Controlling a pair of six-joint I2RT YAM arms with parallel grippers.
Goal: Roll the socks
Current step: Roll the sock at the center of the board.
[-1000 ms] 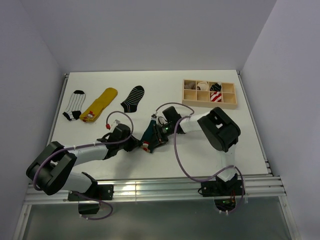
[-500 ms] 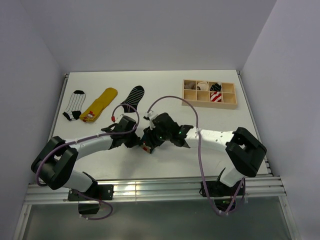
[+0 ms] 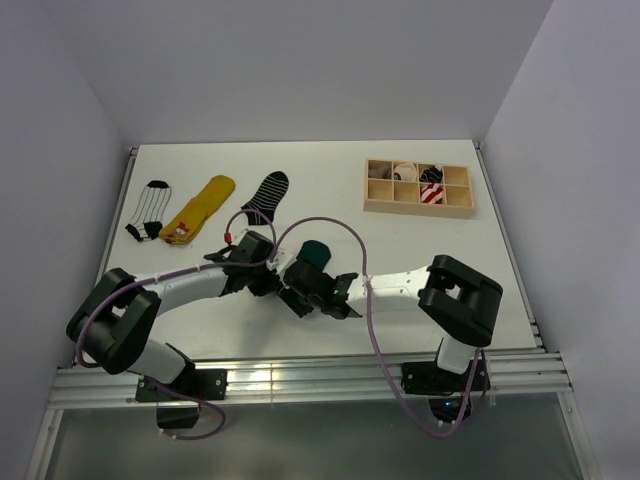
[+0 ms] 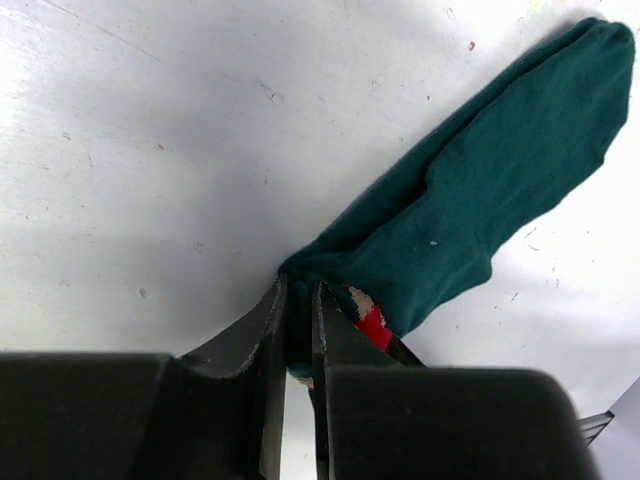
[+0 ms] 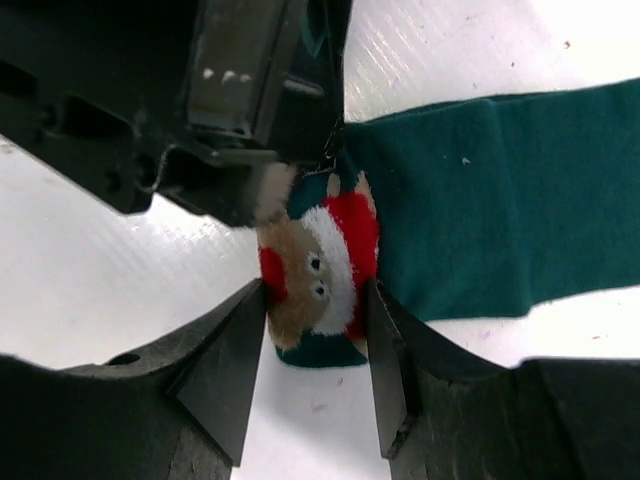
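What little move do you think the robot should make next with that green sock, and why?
Probably close the right gripper on the green sock at the end with the bear. Its fingers stand apart on either side of the bear, apparently not squeezing, while the left gripper pinches the sock's edge close by. Gripping that end would let rolling toward the toe begin.
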